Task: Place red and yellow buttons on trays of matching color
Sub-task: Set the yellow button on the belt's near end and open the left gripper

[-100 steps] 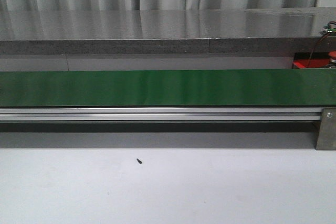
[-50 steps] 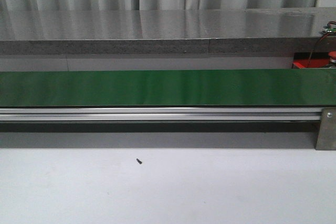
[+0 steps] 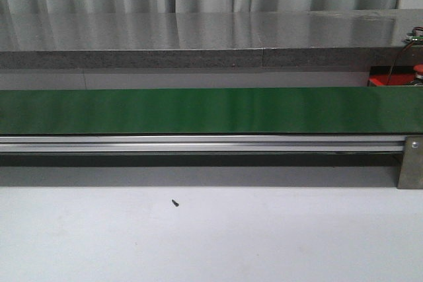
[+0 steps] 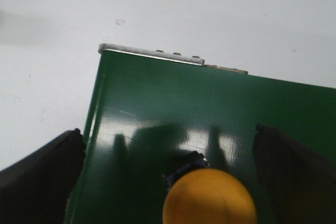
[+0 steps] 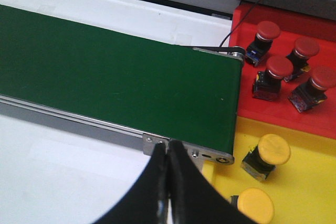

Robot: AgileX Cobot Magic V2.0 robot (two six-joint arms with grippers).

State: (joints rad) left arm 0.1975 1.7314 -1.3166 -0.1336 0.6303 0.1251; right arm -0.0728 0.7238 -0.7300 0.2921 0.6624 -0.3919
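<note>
**Yellow button on the belt between the left fingers; right fingers pressed together**

Left wrist view: your left gripper has its fingers spread wide, one at each side of the picture. Between them a yellow button sits on the green belt, near the belt's end with the metal end plate. The fingers do not touch the button.

Right wrist view: your right gripper has its two dark fingers pressed together with nothing between them, over the belt's aluminium side rail. Past the belt's end lies the red tray with four red buttons on it. Just beside it, the yellow tray carries two yellow-capped buttons.

Front view: you see the belt running across the whole width, and only a corner of the red tray at the far right. Neither arm shows here.

No brand, label or writing is legible in any view.
</note>
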